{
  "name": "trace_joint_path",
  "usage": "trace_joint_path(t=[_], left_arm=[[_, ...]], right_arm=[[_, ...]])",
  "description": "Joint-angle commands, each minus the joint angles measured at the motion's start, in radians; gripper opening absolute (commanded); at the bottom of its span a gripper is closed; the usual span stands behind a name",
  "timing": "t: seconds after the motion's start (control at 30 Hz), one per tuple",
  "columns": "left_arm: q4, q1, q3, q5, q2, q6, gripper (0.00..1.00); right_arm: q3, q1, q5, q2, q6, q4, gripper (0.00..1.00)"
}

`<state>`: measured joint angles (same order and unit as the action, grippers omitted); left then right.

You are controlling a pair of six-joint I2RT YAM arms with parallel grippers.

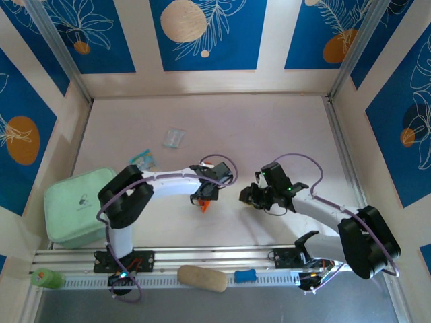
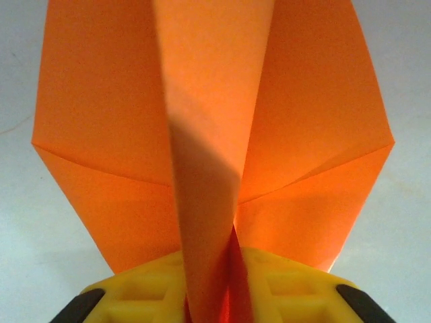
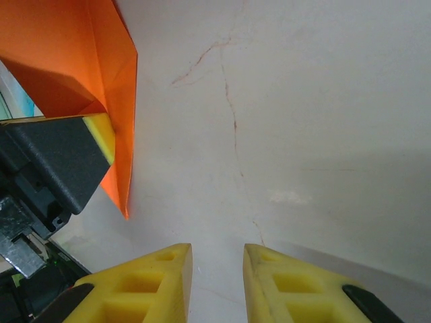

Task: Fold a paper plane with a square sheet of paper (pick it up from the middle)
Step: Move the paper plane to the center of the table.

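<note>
Pale tabletop (image 1: 283, 128) begins at a metal rail (image 1: 202, 256) by the arm bases, with a mint green pad (image 1: 77, 205) on the left. Mid-table, the left gripper (image 1: 204, 200) is opening around the folded orange paper (image 2: 303, 128), and its wrist camera shows a raised centre crease between two spread flaps. Just beside it, the right gripper (image 3: 217, 266) stands slightly parted and empty; its own camera catches faint reddish cracks in the surface. Farther back lie a blue-and-white packet (image 1: 142, 159) and a clear wrapper (image 1: 173, 138), before blue leaf-print walls (image 1: 202, 33).

Matt orange paper plane (image 2: 101, 101), yellow matt plastic right tool (image 3: 217, 252), smooth pale table (image 3: 323, 134)
</note>
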<state>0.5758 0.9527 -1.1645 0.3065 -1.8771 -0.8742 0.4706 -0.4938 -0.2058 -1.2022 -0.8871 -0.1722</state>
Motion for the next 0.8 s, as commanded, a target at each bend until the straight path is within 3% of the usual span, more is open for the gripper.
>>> trace_joint_path(t=[0.0, 0.17, 0.4, 0.43, 0.7, 0.77], left_arm=[[-0.031, -0.006, 0.019, -0.088, -0.088, -0.082, 0.24], [-0.041, -0.005, 0.017, -0.08, -0.108, -0.151, 0.33], [0.016, 0.002, -0.028, -0.038, -0.104, -0.191, 0.36], [0.027, 0.001, -0.036, -0.03, -0.095, -0.194, 0.4], [0.062, 0.006, -0.058, 0.009, 0.047, -0.194, 0.47], [0.068, 0.006, -0.054, 0.017, 0.084, -0.192, 0.48]], right_arm=[[0.044, 0.02, 0.016, 0.025, 0.037, -0.055, 0.26], [0.059, 0.059, 0.012, 0.06, 0.069, -0.091, 0.27], [0.061, 0.094, 0.017, 0.104, 0.092, -0.114, 0.27], [0.065, 0.096, 0.017, 0.11, 0.103, -0.12, 0.27], [0.131, 0.122, 0.132, 0.202, 0.186, -0.194, 0.3], [0.149, 0.131, 0.165, 0.219, 0.202, -0.204, 0.35]])
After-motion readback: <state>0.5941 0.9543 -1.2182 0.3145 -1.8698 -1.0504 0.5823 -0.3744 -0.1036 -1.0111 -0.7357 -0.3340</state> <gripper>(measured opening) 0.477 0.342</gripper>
